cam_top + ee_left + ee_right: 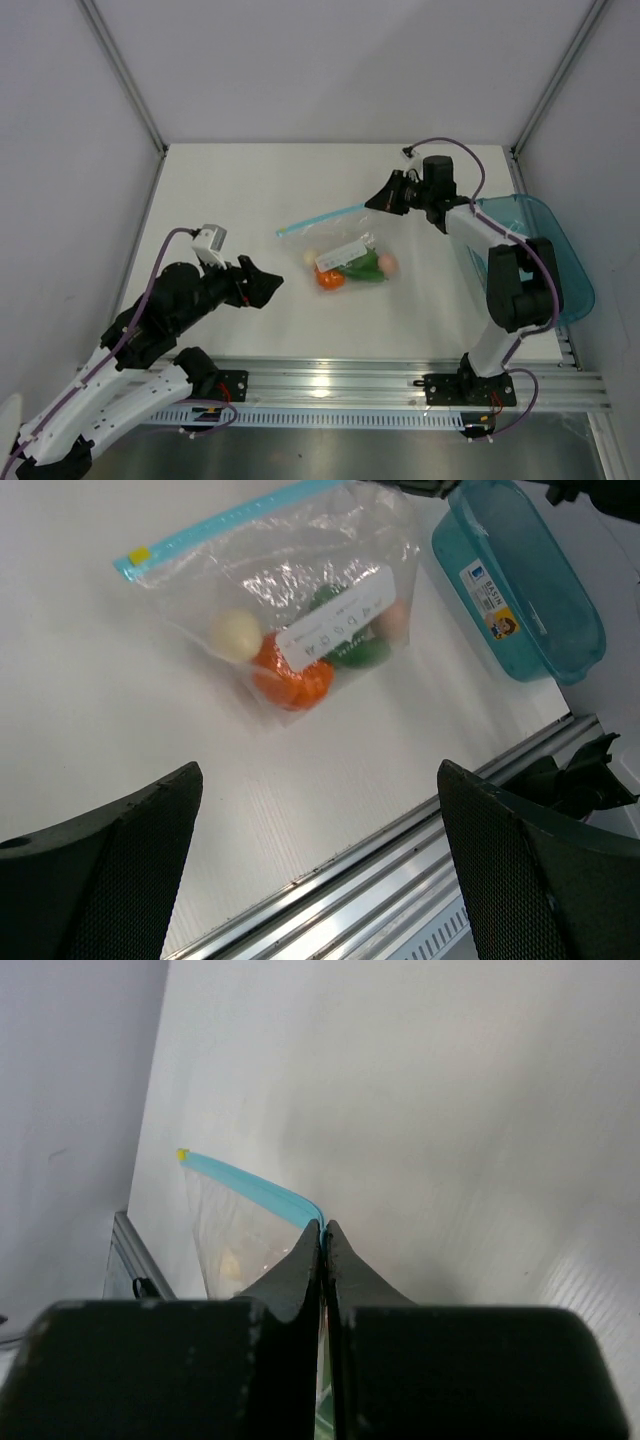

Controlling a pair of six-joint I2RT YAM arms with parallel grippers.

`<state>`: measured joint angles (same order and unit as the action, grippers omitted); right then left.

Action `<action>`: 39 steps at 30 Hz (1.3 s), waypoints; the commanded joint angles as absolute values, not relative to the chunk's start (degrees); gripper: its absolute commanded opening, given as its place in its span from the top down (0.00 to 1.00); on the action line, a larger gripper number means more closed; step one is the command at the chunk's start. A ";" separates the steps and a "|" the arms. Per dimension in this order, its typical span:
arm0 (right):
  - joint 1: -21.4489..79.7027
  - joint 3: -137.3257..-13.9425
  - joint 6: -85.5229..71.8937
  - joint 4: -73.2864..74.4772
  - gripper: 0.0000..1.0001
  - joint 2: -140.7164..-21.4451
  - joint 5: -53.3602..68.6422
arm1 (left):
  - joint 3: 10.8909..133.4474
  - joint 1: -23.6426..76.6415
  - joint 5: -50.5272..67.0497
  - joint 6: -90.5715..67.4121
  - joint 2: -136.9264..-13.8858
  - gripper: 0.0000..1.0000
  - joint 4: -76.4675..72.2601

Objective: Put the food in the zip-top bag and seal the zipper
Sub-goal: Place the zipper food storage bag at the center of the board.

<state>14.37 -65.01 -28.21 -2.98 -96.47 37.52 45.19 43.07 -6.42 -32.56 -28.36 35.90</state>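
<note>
Top external view: zip-top bag (350, 250) is held up over mid-surface, slightly right of centre. Zipper (320, 219) runs left-right along its far side, its right end angled toward the far right corner. Food (345, 272) is bunched inside at the near side. Right tool (375, 202) is clamped on the zipper's right end. Left tool (265, 284) has its jaws wide apart, left of the bag and not touching it.

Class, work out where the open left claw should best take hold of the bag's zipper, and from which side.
Probably the free end of the zipper, by its yellow tab, approached from the left. The strip is thin, so pinch its flat faces. The right claw is shut on the opposite end, and the food bulges away from the strip.
</note>
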 commanded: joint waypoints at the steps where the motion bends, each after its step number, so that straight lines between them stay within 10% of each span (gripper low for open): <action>1: 14.15 -71.70 -27.16 0.43 1.00 -103.24 34.46 | 43.77 43.15 -3.69 -33.40 -27.86 0.00 34.01; 15: 13.01 -87.19 -26.28 10.55 0.96 -120.67 27.25 | 41.49 43.15 -0.97 -35.07 -25.66 0.00 34.19; 27: 12.74 -90.08 -21.63 15.28 0.33 -119.36 23.91 | 40.60 43.15 4.83 -36.30 -26.36 0.00 31.64; 29: 12.74 -91.75 -20.14 18.10 0.04 -117.87 21.19 | 40.61 43.15 5.53 -36.56 -26.46 0.00 31.99; 39: 12.83 -87.30 -17.66 31.46 0.01 -100.92 5.29 | 39.64 43.15 5.19 -38.05 -25.75 0.00 31.64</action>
<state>12.62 -89.38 -19.11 26.04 -109.97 12.78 40.27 43.07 4.73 -36.32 -25.96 33.63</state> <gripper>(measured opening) 0.993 0.994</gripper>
